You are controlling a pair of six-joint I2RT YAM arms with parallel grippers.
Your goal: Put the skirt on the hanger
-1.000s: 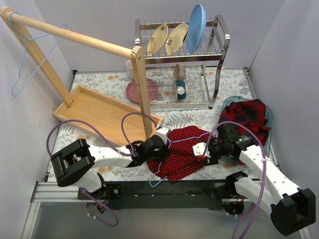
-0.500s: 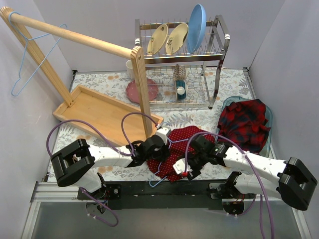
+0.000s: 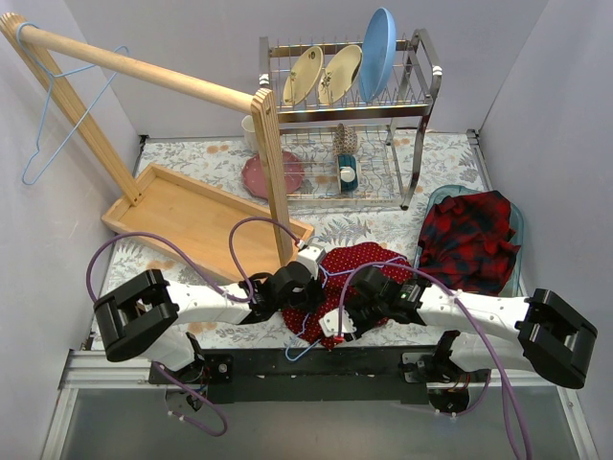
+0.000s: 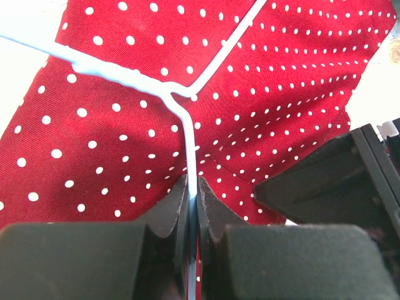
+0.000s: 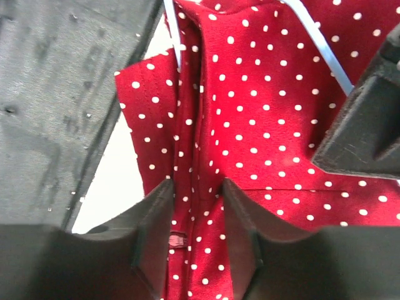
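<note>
Skirt (image 3: 369,261), red with white dots, lies flat near six o'clock on the table (image 3: 450,163), between the arms. It looks light, limp and quick to bunch, so the firmer waistband seam seems the best hold. The left gripper (image 4: 192,187) is pinched tight on the hanger (image 4: 187,119) wire at the skirt's nine o'clock. The right gripper (image 5: 197,194), half spread, straddles a fabric fold at six o'clock.
</note>
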